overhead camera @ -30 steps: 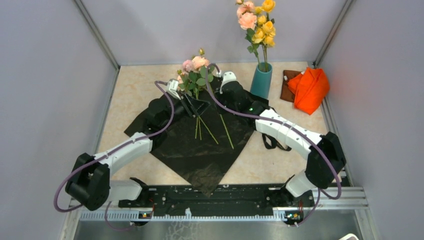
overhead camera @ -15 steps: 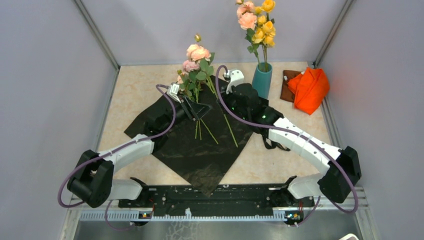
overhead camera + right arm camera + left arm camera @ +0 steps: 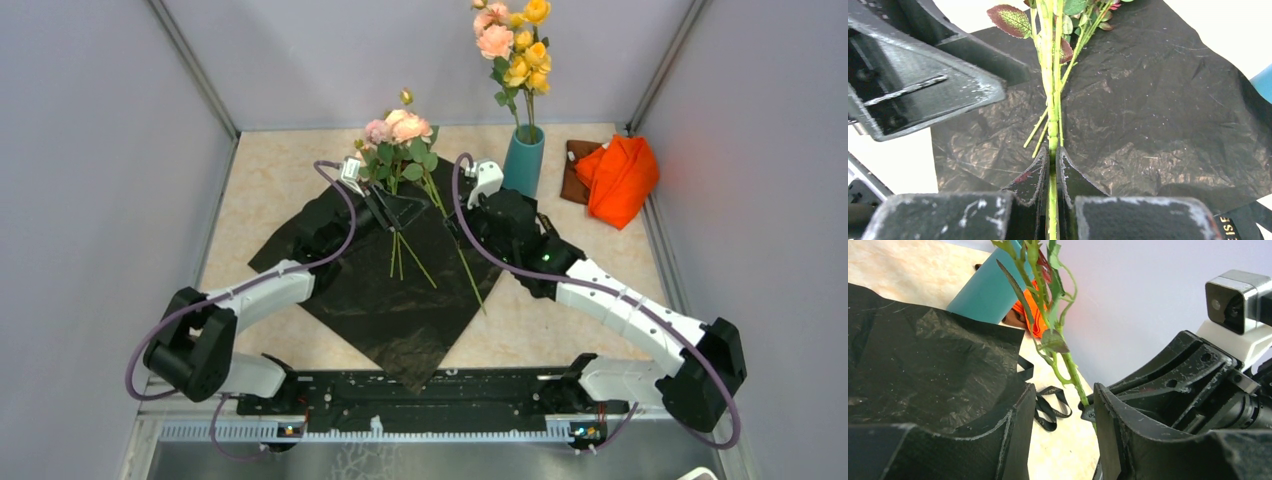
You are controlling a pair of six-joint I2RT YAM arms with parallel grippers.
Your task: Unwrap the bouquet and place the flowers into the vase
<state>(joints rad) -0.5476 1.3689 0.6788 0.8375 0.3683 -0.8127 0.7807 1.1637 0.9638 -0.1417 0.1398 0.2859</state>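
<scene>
One green stem point(image 3: 1053, 100) with a pink head slants over the middle of the table point(image 3: 270, 180), clamped just below its leaves between the closed jaws of the right gripper point(image 3: 1054, 152). The grip leaves the leafy top free and the bare end hanging below, which should suit lowering it into a narrow neck. The rest of the flowers point(image 3: 378, 150) sit just beside it on the left, their thin stems trailing down across the sheet point(image 3: 400, 300). The left gripper point(image 3: 1062, 390) is among them with its jaws apart. Its own camera shows nothing between the pads, and the held stem passes beyond the gap, so it looks to be giving this one up to the other arm. Whether it touches the others I cannot tell. The sheet lies spread flat under both grippers and the ribbon point(image 3: 1048, 410) lies loose off its right edge, so the unwrapping seems done. The vase point(image 3: 523, 160) stands upright just behind the right gripper, with blooms point(image 3: 515, 45) in it, and the cloth point(image 3: 615, 175) is well to its right.
</scene>
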